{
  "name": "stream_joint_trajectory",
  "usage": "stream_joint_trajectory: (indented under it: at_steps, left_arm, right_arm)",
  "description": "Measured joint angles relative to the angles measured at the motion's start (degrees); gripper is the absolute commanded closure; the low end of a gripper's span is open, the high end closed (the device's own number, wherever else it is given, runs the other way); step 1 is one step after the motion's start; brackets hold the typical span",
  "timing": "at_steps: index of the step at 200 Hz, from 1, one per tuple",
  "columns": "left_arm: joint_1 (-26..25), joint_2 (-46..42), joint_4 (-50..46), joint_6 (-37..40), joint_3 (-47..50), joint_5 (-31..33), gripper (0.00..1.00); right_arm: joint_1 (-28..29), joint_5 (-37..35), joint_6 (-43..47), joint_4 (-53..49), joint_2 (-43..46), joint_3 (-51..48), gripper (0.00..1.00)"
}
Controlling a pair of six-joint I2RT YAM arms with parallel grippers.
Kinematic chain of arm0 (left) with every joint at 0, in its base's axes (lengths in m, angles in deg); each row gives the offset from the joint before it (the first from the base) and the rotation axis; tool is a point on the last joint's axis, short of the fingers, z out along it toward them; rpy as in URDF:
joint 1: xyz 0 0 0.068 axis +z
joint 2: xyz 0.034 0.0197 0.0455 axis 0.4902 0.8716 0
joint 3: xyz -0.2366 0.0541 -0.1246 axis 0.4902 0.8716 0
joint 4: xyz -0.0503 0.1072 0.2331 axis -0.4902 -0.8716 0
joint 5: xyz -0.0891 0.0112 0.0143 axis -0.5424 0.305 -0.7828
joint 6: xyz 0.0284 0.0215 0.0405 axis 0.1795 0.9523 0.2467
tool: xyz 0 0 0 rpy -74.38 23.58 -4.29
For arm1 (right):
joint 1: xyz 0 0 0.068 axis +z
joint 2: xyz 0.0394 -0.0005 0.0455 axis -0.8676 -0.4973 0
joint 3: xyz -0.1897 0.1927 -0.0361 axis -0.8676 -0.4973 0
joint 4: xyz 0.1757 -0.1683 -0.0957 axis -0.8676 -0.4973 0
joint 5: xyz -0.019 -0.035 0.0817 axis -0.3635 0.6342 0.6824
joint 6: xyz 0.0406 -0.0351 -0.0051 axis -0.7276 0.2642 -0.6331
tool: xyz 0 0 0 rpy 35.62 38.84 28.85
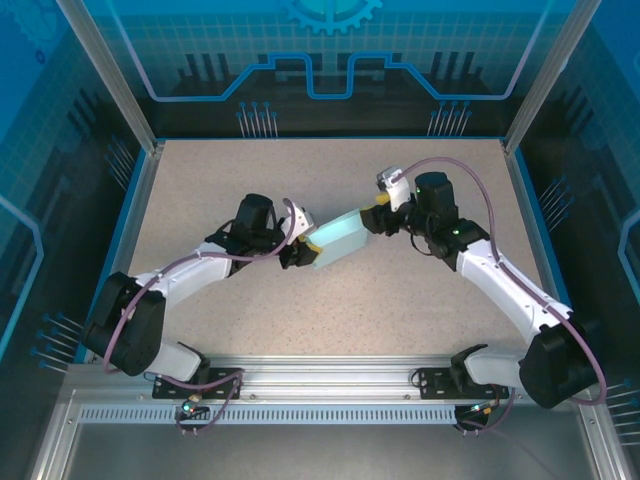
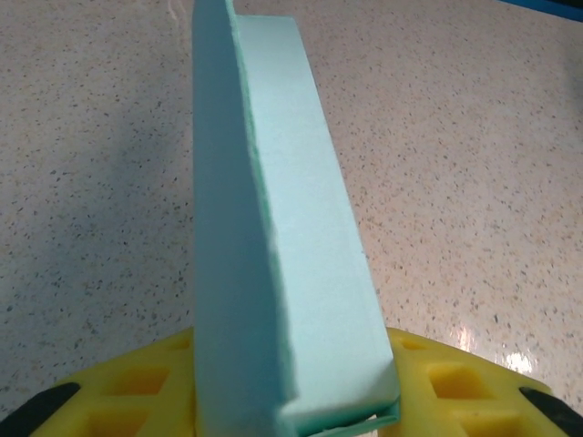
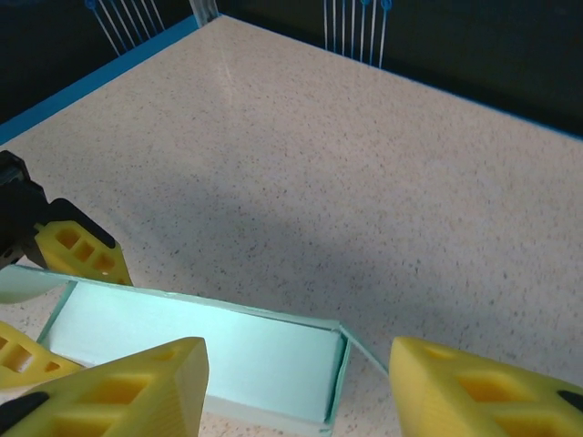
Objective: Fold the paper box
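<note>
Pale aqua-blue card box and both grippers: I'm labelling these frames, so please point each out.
pale aqua-blue card box [image 1: 340,240]: top external view, its broad upper face.
left gripper [image 2: 291,391]: left wrist view, midway between its fingertips.
right gripper [image 3: 296,364]: right wrist view, midway between its fingertips.

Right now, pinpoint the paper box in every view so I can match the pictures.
Top view: paper box mid-picture.
Left wrist: on edge, running up the middle.
Right wrist: lower left, hollow side showing.
Shared landmark: speckled table.
</note>
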Motion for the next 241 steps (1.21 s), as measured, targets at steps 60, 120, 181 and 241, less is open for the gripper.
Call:
stream_joint_trajectory:
  at_steps: [60,120,181,241]
  left_arm:
    - [4.44,0.00,-7.04,7.41,-0.26,-5.40,0.61]
    - [7.26,1.05,-8.61,11.52,-0.26,-9.11,0.60]
    - [8.09,1.57,-9.07,13.07,-0.26,-11.13,0.59]
    - [8.09,1.73,-10.78,14.51,-0.26,-11.32,0.57]
  right_arm:
    - [3.76,1.46,11.04,2.64,-1.73,-1.79,0.44]
    - [4.00,1.42,18.62,2.36,-1.40,-4.92,0.44]
    - [3.65,0.94,26.23,1.60,-0.17,-8.44,0.43]
    - [2.01,-0.13,31.67,-2.40,-5.07,-5.99,0.45]
